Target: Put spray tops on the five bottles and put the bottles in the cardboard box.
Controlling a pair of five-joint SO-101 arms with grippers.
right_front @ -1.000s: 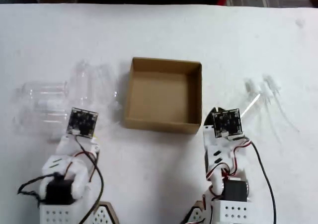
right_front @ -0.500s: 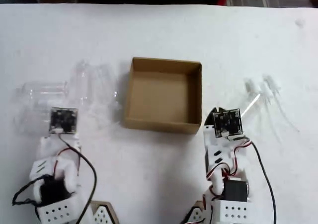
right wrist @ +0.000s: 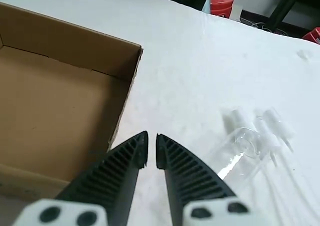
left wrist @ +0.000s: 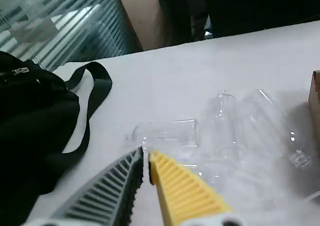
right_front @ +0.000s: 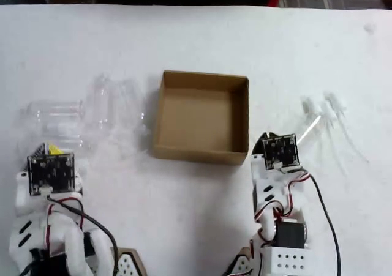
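Several clear plastic bottles lie on their sides at the table's left, also seen as bottles in the left wrist view. The open cardboard box stands empty in the middle. White spray tops with thin tubes lie in a cluster to its right, the same spray tops showing in the right wrist view. My left gripper, grey and yellow, sits shut and empty just in front of the nearest bottle. My right gripper is shut and empty at the box's near right corner.
A black bag with a strap lies on the table's left side. The white table extends bare behind the box, and its far edge meets a dark floor.
My left arm has swung to the left and drawn back toward the table's near edge, away from the box. The right arm, bottles, box and spray tops have not moved.
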